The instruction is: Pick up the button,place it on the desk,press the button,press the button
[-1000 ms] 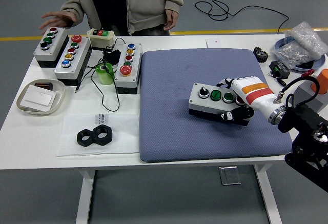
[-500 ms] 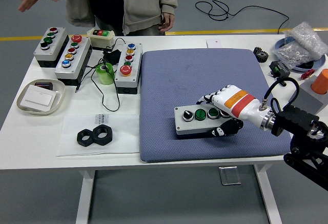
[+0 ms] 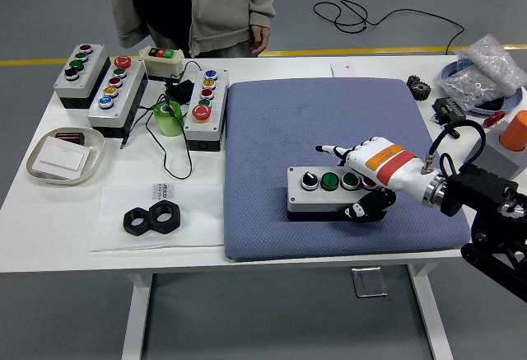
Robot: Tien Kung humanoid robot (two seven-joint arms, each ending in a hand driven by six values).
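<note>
A grey button box (image 3: pixel 317 192) with a black knob and green buttons on top lies flat on the blue mat (image 3: pixel 329 113), near its front edge. My right hand (image 3: pixel 356 177), white with an orange band, lies over the box's right end. Its fingers (image 3: pixel 329 150) stretch out straight past the box's back edge, and the black thumb (image 3: pixel 361 210) sits against the front face. The fingers are spread rather than clamped around the box. My left arm is out of view.
Three more button boxes (image 3: pixel 117 92) and a small switch box (image 3: pixel 163 59) stand at the back left with a green tape roll (image 3: pixel 169 118). A white dish (image 3: pixel 64 156) and black nuts (image 3: pixel 152 218) lie front left. Parts and an orange object (image 3: pixel 515 129) crowd the right edge. A person (image 3: pixel 198 6) stands behind.
The box came toward the mat's front left in my right hand and now rests there. The fingers have straightened off it. The person's raised hand moved up and left.
</note>
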